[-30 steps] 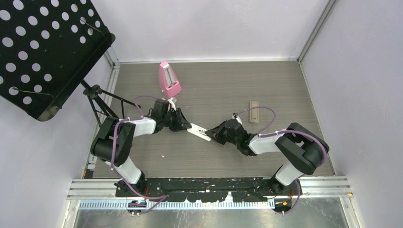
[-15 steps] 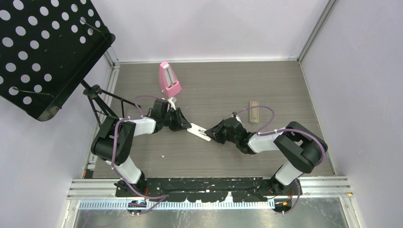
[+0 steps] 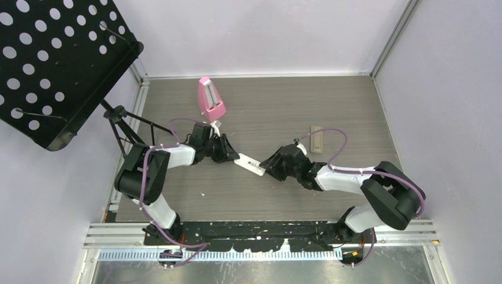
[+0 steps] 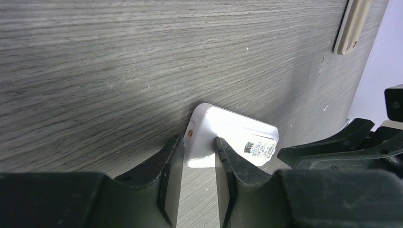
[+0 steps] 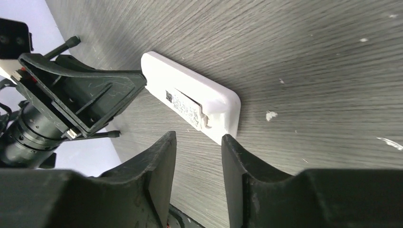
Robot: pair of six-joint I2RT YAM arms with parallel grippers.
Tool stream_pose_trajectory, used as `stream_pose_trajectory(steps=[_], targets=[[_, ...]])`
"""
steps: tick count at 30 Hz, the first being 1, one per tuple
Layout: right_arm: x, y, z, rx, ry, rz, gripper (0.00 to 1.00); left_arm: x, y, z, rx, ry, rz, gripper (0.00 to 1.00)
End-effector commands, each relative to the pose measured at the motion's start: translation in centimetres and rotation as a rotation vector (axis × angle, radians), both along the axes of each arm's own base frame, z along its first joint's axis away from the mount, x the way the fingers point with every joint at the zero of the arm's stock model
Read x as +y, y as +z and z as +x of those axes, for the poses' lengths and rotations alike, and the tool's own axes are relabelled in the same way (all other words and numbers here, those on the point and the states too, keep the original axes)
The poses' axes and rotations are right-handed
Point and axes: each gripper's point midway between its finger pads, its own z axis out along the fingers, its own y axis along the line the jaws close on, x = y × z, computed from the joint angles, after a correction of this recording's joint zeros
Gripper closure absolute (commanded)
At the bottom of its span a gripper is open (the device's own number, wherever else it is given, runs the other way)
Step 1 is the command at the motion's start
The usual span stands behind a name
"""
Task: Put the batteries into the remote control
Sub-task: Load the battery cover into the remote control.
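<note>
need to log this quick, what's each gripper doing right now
left gripper: closed on the white remote
right gripper: open, holding nothing

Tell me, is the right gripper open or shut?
Open. The right gripper shows only table between its spread fingers; the remote lies beyond their tips.

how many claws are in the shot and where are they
2. The left claw is clamped across one end of the white remote; the right claw sits open at the remote's other end. None seems hidden.
</note>
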Motion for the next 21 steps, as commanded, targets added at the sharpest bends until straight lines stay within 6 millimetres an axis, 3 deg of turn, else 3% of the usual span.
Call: stream_pose_trajectory(steps=[1,5,8,13,17,21], targets=[[-0.5,2.1,0.5,-0.068,-0.004,-0.029,0.6,0.1,-1.2,-0.4,0.024,-0.011,0.048,0.69],[1.3,3.7,1.0,-0.139,0.055,0.045,0.76,0.1,-1.3,-0.5,0.028,-0.013,0.048,0.69],[2.4,3.5,1.4,-0.143,0.093,0.053,0.82,0.1,-1.3,-0.6,0.032,-0.014,0.047,0.69],[2.9,1.0,2.0,-0.093,0.097,0.0,0.87,0.2,-1.2,-0.7,0.03,-0.012,0.046,0.69],[1.6,-1.8,1.8,-0.04,0.072,-0.096,0.87,0.2,-1.2,-0.8,0.031,-0.007,0.046,0.68],[0.9,-3.0,0.9,-0.004,0.086,-0.136,0.88,0.2,-1.0,-0.8,0.026,-0.008,0.042,0.68]])
